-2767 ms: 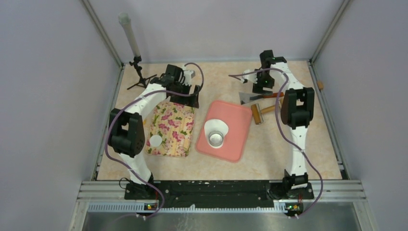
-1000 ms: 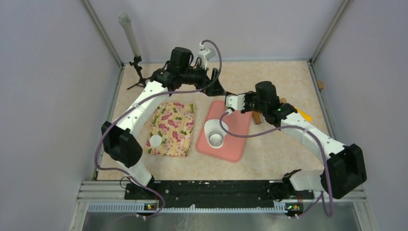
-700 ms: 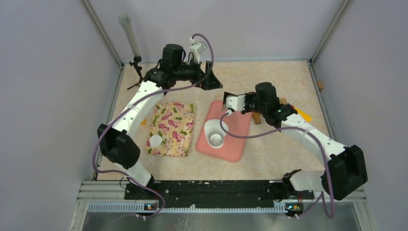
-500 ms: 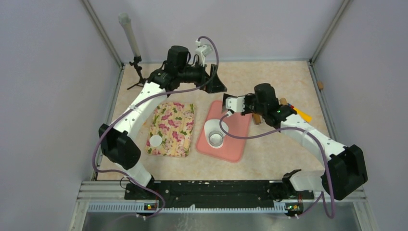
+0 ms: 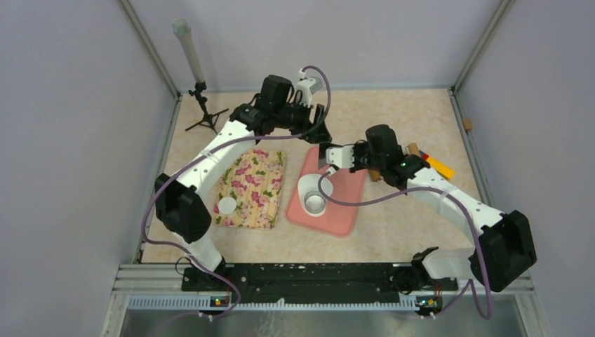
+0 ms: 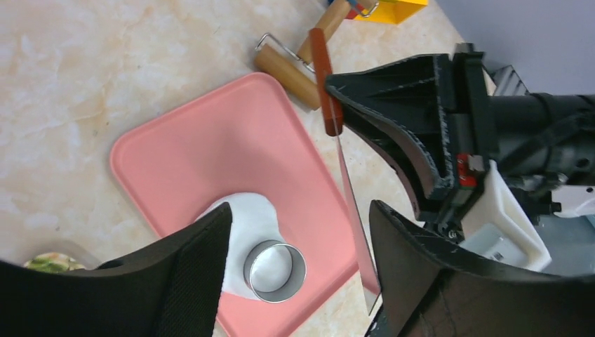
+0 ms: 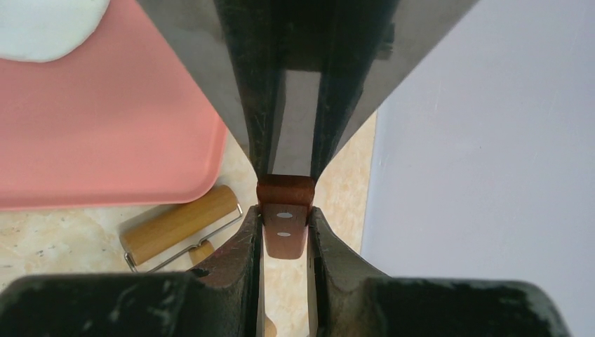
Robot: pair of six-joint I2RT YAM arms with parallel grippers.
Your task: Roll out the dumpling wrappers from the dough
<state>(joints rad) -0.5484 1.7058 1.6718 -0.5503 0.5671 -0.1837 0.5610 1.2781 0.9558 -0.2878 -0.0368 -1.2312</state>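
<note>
The right gripper is clamped on a scraper's brown handle, its blade over the far end of the pink board. The dough, with the ring cutter seated on it, lies just nearward and left of the blade. The left gripper, jaws apart and empty, hovers beyond the board — the right arm is nearer; one dumpling wrapper rests on the floral cloth.

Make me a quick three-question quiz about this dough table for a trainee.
1. True or false: the shiny metal ring cutter stands on the floral cloth.
2. The right gripper holds: A, the ring cutter; B, a steel-bladed scraper with a brown wooden handle; C, nothing.
3. How many small white round dumpling wrappers lie on the floral cloth?
Key: 1 false, it stands on the white dough; 2 B; 3 one.
</note>
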